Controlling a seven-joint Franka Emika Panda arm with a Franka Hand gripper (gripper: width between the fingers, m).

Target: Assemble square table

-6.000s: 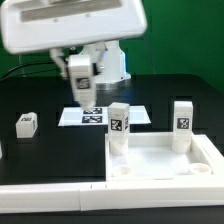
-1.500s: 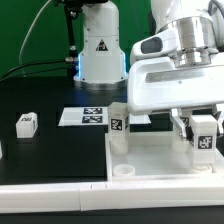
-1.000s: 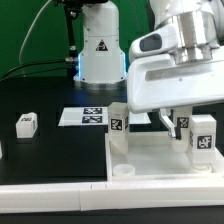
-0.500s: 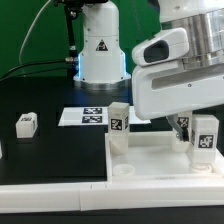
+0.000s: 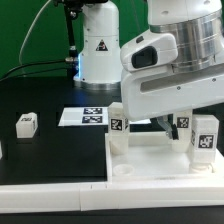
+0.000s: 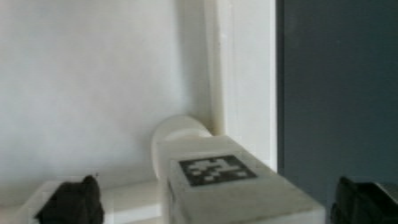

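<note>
Nearest to me the rail (image 5: 50, 190) is lying along the front of the black worktop (image 5: 50, 90). Just behind it the plate (image 5: 160, 162) is lying flat, and its front socket (image 5: 122, 172) is showing empty.

At the plate's far corners two legs are standing upright: the left leg (image 5: 118, 126) on the exterior view's left and the right leg (image 5: 205, 135) on its right. I cannot tell if they are seated fully.

The claw (image 6: 217, 203) is hanging over the third leg, which is standing at the plate's front right corner. In the wrist view its fingertips (image 6: 71, 200) are standing wide apart and gripping nothing; a tagged leg top is showing between them, untouched.

So I am judging the work about three quarters done: three legs are in place and one is left. The loose leg (image 5: 26, 124) is lying on the worktop, well apart from the plate.

Each leg is carrying a black-and-white square tag. Farther back the marker board (image 5: 85, 117) is showing the same kind. The arm's base (image 5: 100, 68) is bearing a triangle warning sign (image 5: 100, 45). I am reading no words anywhere.
</note>
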